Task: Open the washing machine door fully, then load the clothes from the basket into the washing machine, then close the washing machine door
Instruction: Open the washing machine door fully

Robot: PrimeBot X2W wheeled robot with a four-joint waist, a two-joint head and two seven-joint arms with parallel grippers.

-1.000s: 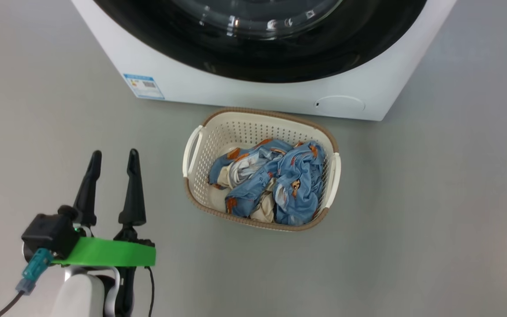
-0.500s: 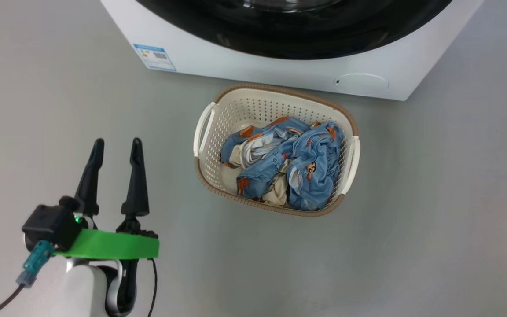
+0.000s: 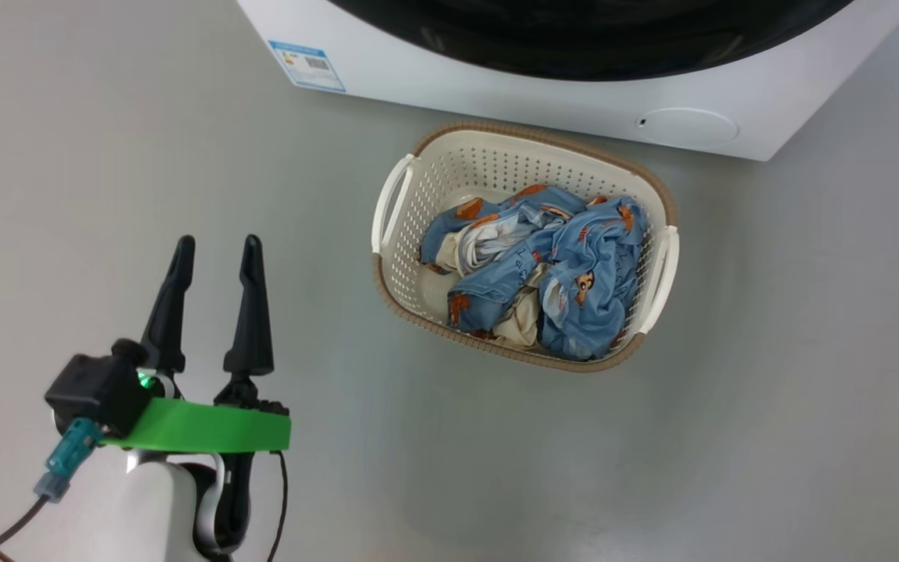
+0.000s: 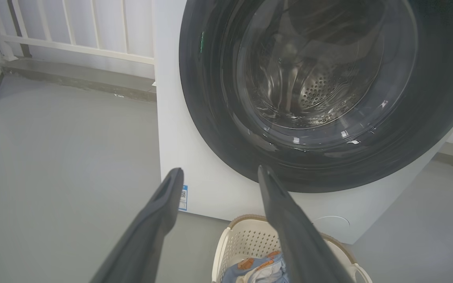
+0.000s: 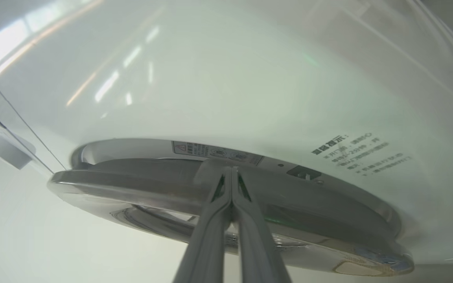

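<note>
The cream basket stands on the grey floor just in front of the white washing machine and holds the blue bear-print clothes. The washing machine door shows its black rim at the top edge. My left gripper hangs open and empty to the left of the basket. In the left wrist view that gripper points at the door, with the basket below. My right gripper is shut, its tips at the grey edge of the door, against the white machine front.
A blue label and a round hatch sit low on the machine's front. Open grey floor lies left of the basket. A white railing runs along the wall behind the machine on its left.
The whole head picture has shifted, so the camera moved: basket and machine now lie further right and higher in it. My left gripper stays open; nothing was picked up.
</note>
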